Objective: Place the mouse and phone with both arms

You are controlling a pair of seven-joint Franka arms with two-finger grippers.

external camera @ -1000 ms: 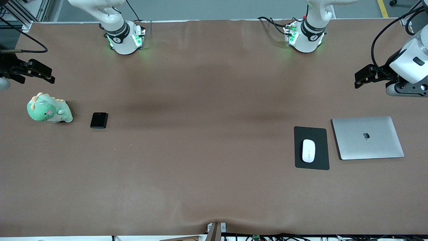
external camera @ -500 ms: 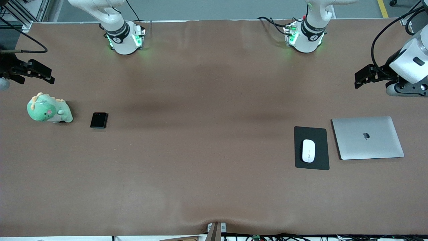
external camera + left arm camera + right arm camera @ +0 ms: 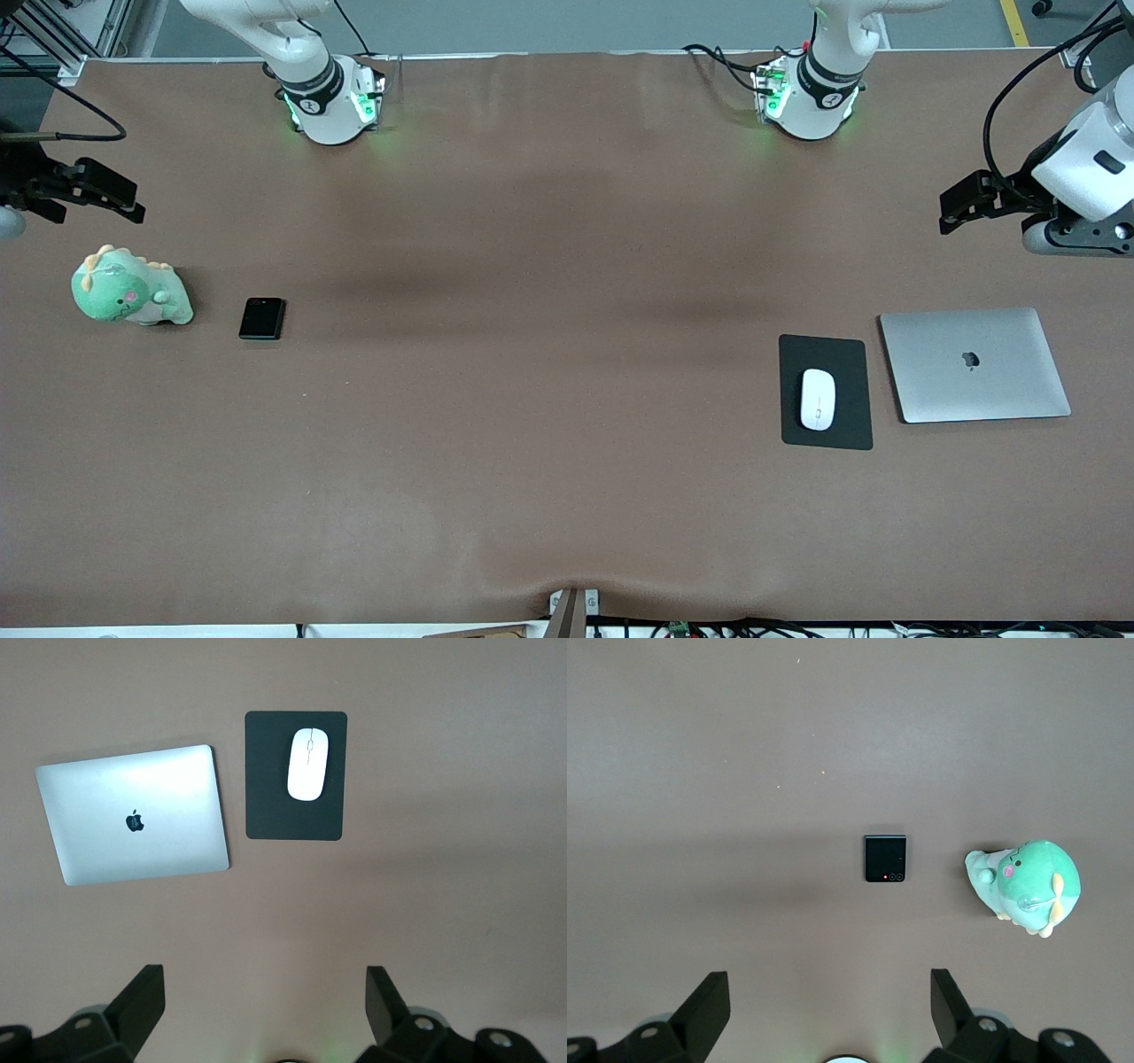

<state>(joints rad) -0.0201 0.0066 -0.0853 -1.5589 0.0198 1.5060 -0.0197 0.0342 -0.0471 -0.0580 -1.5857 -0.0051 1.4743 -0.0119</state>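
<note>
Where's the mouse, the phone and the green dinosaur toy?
mouse (image 3: 817, 399), front view, middle of its white top.
phone (image 3: 261, 318), front view, middle of its black face.
green dinosaur toy (image 3: 124, 295), front view, its body.

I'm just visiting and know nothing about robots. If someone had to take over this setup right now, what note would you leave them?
Left gripper: open, holding nothing, up over bare table at the left arm's end.
Right gripper: open, holding nothing, up over bare table at the right arm's end.
Mouse: lying on the black mouse pad, beside the closed laptop.
Phone: flat on the table beside the green plush dinosaur.
Done: judging by how things lie, both appear placed.
Left: nothing obvious; check placements.
</note>
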